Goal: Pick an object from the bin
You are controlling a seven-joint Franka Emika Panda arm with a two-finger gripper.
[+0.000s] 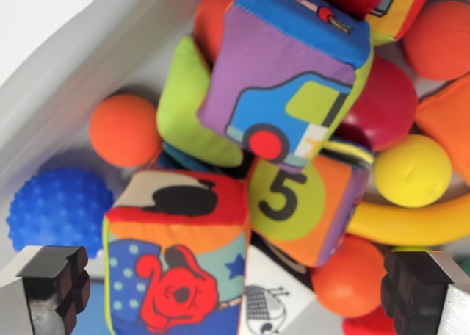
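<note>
The wrist view looks down into a white bin (81, 56) packed with toys. My gripper (235, 294) is open, its two dark fingertips at the bottom corners with nothing held between them. Between and just above the fingertips lies a soft cube (176, 254) with a red dog on blue. Beside it sits an orange cube with a 5 (305, 203). A purple cube with a blue car (294, 70) lies on top of the pile. A blue spiky ball (59, 206) rests by the left fingertip (62, 287).
Around them lie an orange ball (125, 129), a yellow ball (413, 170), a yellow curved piece (411, 225), a dark red ball (389, 103), a green cushion (183, 103) and another orange ball (349, 276). The bin wall runs along the upper left.
</note>
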